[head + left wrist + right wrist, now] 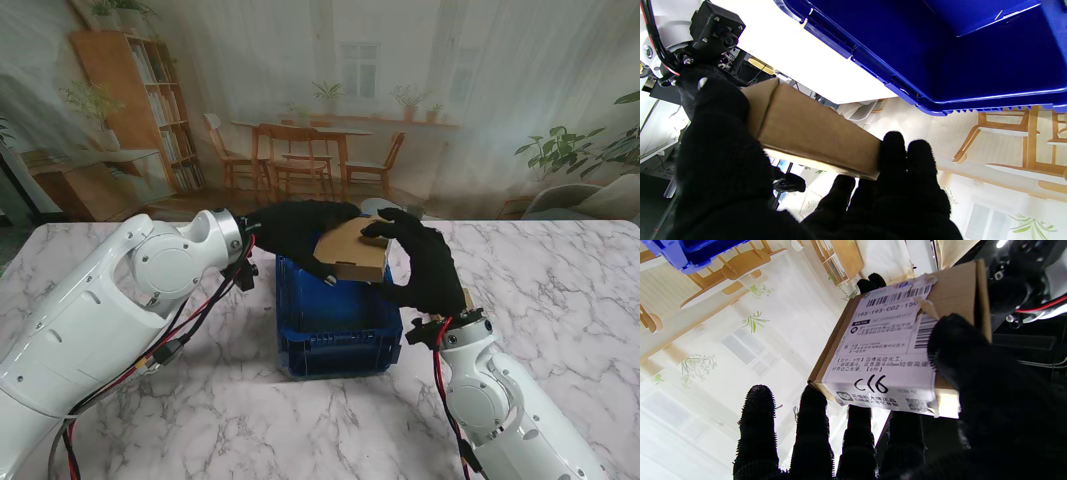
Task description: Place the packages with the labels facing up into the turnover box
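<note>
A flat brown cardboard package (352, 252) hangs tilted over the far rim of the blue turnover box (340, 360). My left hand (300, 228) grips its left end and my right hand (430, 270) grips its right end, both in black gloves. The stand view shows only plain cardboard on top. In the right wrist view a white shipping label (880, 353) marked "C16" covers the face toward my right palm, with the thumb (960, 350) pressing on it. In the left wrist view the package (813, 136) sits between thumb and fingers (907, 156), with the box (973, 50) behind it.
The box stands mid-table on a white marble top (560, 290). A printed backdrop of a room hangs behind the table's far edge. A small white thing (377, 206) peeks out behind the package. A brown sliver (468, 298) shows beside my right wrist.
</note>
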Action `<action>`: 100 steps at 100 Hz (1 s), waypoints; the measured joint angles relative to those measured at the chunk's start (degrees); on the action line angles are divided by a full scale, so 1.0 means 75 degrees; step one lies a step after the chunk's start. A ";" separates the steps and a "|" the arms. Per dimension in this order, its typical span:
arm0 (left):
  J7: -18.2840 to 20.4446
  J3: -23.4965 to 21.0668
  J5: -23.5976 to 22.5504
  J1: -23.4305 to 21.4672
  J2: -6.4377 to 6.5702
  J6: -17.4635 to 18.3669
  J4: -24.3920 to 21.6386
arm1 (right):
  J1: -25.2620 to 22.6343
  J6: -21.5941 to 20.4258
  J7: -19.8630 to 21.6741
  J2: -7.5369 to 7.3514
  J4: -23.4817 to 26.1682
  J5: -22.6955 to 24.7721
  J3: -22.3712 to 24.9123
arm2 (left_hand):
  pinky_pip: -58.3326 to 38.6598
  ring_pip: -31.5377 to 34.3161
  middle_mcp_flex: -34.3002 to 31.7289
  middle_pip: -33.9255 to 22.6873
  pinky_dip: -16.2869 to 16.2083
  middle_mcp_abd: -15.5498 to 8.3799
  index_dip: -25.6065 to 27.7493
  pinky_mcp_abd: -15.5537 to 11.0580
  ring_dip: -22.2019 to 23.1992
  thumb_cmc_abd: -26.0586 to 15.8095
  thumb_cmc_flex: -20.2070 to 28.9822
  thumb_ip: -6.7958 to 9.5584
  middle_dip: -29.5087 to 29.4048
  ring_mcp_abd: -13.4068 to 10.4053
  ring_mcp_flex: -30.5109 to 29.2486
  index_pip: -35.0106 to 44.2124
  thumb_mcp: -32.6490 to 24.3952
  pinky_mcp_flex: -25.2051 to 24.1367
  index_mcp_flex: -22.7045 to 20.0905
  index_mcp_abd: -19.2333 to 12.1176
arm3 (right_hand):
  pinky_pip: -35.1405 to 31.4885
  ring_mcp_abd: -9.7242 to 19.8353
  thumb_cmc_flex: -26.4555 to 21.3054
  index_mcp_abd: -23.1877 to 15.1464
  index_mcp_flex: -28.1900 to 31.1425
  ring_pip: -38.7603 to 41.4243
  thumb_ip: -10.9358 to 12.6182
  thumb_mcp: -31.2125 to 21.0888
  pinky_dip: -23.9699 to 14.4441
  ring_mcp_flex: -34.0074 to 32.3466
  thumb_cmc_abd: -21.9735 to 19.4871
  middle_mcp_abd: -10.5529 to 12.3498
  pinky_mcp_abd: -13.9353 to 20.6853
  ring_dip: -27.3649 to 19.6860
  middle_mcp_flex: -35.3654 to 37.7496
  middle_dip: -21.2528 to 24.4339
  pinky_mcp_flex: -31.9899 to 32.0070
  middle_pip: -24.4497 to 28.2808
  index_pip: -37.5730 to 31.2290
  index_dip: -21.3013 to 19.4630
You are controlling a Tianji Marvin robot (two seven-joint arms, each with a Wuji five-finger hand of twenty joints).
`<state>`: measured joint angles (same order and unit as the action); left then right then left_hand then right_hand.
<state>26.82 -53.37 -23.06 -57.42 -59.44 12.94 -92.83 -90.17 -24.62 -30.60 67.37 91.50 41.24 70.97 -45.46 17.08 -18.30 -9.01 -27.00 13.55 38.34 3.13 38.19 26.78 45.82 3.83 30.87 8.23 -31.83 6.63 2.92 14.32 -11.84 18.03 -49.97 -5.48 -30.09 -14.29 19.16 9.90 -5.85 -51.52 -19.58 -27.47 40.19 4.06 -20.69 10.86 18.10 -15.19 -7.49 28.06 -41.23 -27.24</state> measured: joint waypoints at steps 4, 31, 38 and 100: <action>0.0000 0.0033 0.0003 0.0022 0.0000 -0.0003 0.0026 | 0.0026 -0.0004 0.0064 0.0007 -0.0004 -0.0120 -0.0016 | -0.0003 0.0000 -0.0008 0.0000 -0.0004 0.0007 0.0003 0.0000 0.0000 0.0000 0.0000 0.0000 0.0000 0.0000 -0.0024 0.0002 0.0000 0.0005 0.0000 0.0000 | -0.0033 0.0000 -0.0008 -0.0008 0.0231 0.0000 0.0000 -0.0084 0.0010 0.0019 0.0082 0.0111 0.0011 -0.0004 0.0188 -0.0012 0.0017 0.0053 -0.0128 -0.0036; 0.0066 0.0216 0.0084 0.0136 0.0002 -0.0060 0.0098 | 0.0204 -0.0137 -0.0133 0.0079 -0.0182 -0.0308 -0.0127 | -0.0008 0.0001 -0.0348 -0.0042 -0.0008 0.0001 0.0111 0.0000 0.0004 -0.0019 0.0195 0.0000 0.0005 -0.0043 -0.0078 0.0502 0.0000 0.0023 -0.0304 -0.0033 | -0.0431 -0.0034 -0.0382 -0.0301 0.1559 -0.0112 -0.1140 -0.0153 0.0456 -0.0474 0.0299 0.0636 0.0168 -0.0011 0.2513 -0.0371 -0.0037 0.0521 -0.1092 0.0857; 0.0065 0.0236 0.0106 0.0140 0.0001 -0.0060 0.0097 | 0.0217 -0.0156 -0.0085 0.0112 -0.0191 -0.0615 -0.0128 | -0.0008 0.0001 -0.0653 -0.0507 -0.0008 -0.0270 0.0316 -0.0011 0.0005 -0.0176 0.0291 0.0000 0.0178 -0.0093 -0.0081 0.0992 -0.0017 0.0023 -0.0643 -0.0378 | -0.0555 -0.0201 -0.0459 -0.0304 0.1905 -0.0112 -0.1288 0.0026 0.0465 -0.0877 0.0518 0.0582 0.0172 0.0128 0.3114 -0.0366 -0.0221 0.0482 -0.1182 0.1043; -0.1076 -0.0531 -0.0849 -0.0610 -0.0234 -0.0068 -0.0005 | 0.0190 0.1328 0.0128 0.0217 0.0225 -0.1253 -0.0232 | 0.0873 -0.0732 -0.0405 0.0256 0.0118 -0.0386 -0.1072 0.0128 -0.1540 -0.2689 0.0847 -0.0297 -0.1444 0.0196 0.0911 0.0085 -0.0366 -0.0766 -0.0797 -0.0644 | -0.3124 0.0127 -0.0523 0.0614 0.2405 0.3058 -0.1402 0.0776 -0.0456 -0.5022 0.0432 -0.0704 0.0210 0.2122 0.5808 -0.2149 -0.2846 0.1706 -0.2278 0.0870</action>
<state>18.75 -57.35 -29.43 -61.99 -61.20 12.43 -92.87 -88.75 -14.65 -29.65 69.00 93.19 31.84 69.23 -38.91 11.59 -21.33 -7.09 -26.12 10.65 30.29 4.09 26.64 6.61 52.17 1.60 20.05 9.69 -25.00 7.27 0.18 8.57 -17.82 13.20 -73.40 -4.52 -34.01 -9.68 37.20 32.83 -16.36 -45.70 -23.00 -65.13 43.43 -1.22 -19.11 26.77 61.67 -31.31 -28.84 40.86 -58.31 -20.71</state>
